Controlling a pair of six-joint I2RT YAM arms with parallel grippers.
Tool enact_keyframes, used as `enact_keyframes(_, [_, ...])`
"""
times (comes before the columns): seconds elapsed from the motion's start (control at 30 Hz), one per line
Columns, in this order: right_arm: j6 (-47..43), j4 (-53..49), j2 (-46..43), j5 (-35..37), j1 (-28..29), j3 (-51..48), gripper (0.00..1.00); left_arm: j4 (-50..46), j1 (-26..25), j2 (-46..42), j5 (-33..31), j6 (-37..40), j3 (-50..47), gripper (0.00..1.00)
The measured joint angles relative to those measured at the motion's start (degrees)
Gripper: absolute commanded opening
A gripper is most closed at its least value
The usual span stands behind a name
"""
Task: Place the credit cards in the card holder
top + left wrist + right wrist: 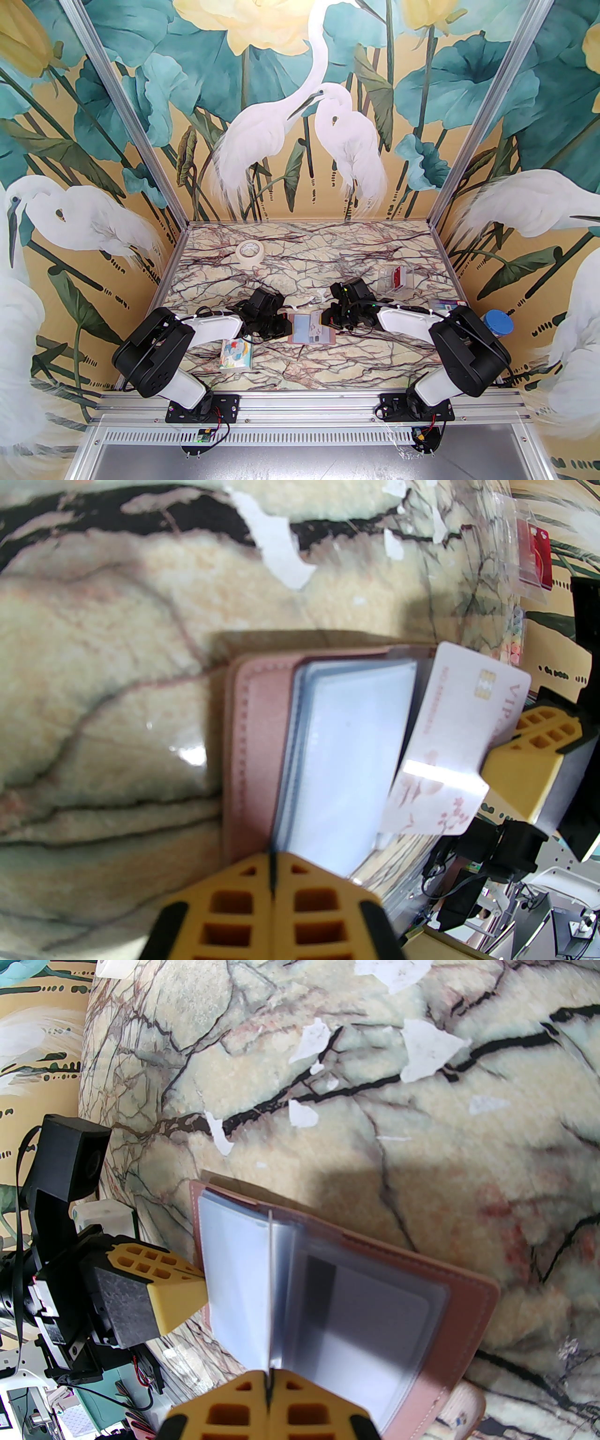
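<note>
While our left gripper pinches a sleeve of the dusty-pink leather card holder, our right gripper, clamped on the pale plastic chip card, must feed it in square; tilt likely jams.

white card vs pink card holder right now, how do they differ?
Colour: the white card has a gold chip and blossom print; the card holder is dusty pink with pale sleeves. Pose: the card is pinched in the right gripper, tilted over the holder; the holder lies open on the table. Build: the card is one sheet; the holder has several leaves. Both are rectangles.
</note>
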Motion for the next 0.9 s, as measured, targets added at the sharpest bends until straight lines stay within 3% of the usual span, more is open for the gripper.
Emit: enact_keyframes(0.9, [0.6,-0.4,0.1,-0.2,1.3,0.0,0.00,0.0,-0.1,0.0,-0.2,0.0,0.0,0.00])
